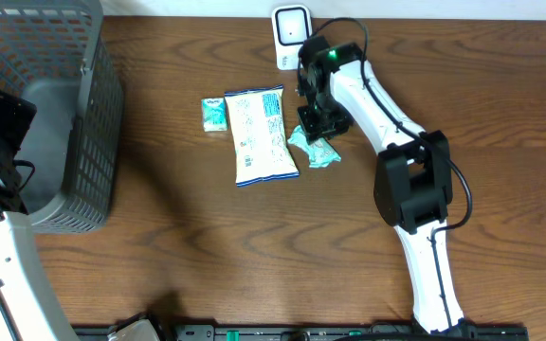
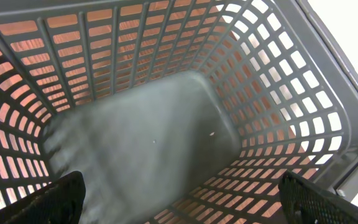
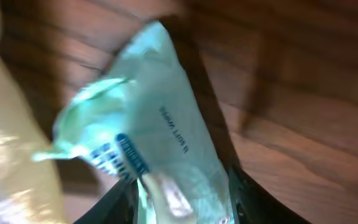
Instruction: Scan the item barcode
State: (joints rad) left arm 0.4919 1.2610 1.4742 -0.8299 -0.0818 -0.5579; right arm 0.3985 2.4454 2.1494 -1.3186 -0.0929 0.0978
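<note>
With the mint packet (image 3: 166, 124) pinched by the right tool (image 3: 182, 208), its barcode should be turned squarely toward the far scanner (image 1: 291, 26).

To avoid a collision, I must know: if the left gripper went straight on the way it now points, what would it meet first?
The grey floor of the basket. The left gripper, open, points down into it and nothing lies between, though the depth is hard to judge.
</note>
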